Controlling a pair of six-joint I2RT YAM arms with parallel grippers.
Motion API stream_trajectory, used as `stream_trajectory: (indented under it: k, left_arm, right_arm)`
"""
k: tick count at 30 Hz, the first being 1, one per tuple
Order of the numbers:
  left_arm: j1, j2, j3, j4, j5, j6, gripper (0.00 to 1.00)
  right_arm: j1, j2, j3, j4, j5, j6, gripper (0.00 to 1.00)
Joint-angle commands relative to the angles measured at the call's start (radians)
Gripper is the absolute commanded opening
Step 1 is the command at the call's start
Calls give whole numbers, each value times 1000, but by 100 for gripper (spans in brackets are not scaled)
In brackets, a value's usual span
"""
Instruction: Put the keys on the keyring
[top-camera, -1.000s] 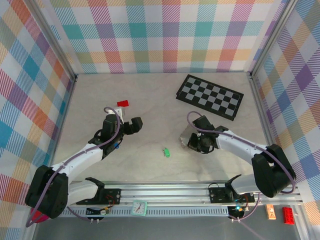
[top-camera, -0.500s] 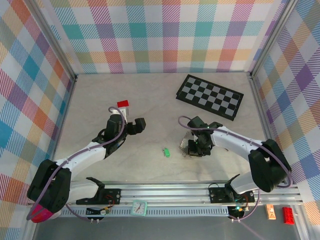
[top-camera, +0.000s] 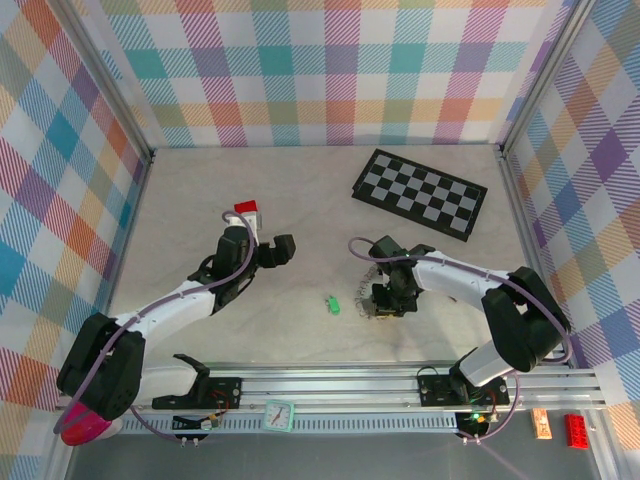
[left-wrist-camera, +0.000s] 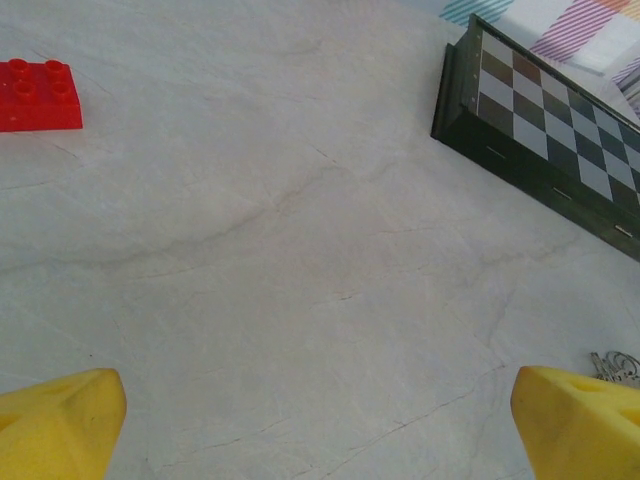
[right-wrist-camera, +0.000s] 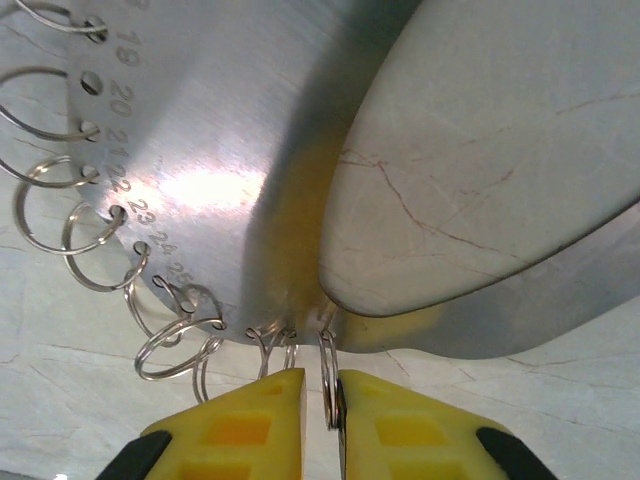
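The keyring (right-wrist-camera: 220, 150) is a shiny metal plate with numbered holes and several small split rings along its rim. It lies right of the table's middle (top-camera: 368, 288). My right gripper (right-wrist-camera: 320, 400) points down at its rim with the jaws a narrow gap apart. One split ring (right-wrist-camera: 328, 372) stands in that gap against the right finger. The green key (top-camera: 333, 304) lies flat on the table just left of the right gripper (top-camera: 386, 300). My left gripper (top-camera: 266, 240) hovers farther left, open wide with nothing between its fingers (left-wrist-camera: 60, 425). The blue key is hidden.
A red block (left-wrist-camera: 38, 95) lies beyond the left gripper, to its left. The black-and-grey checkerboard (top-camera: 420, 193) sits at the back right. Plaid walls close in the table on three sides. Bare tabletop (left-wrist-camera: 300, 250) stretches between the two grippers.
The right gripper slid toward the front along the keyring and its jaws parted slightly from shut. The left gripper drifted a little toward the back right, still open.
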Motion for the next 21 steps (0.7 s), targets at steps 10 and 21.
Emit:
stream_trajectory:
  k: [10, 21]
  left_arm:
    - [-12, 10, 33, 35, -18, 20, 98]
    - [-14, -1, 31, 31, -21, 21, 98]
  right_arm:
    - [8, 34, 29, -3, 12, -1, 11]
    - [11, 29, 33, -37, 40, -17, 4]
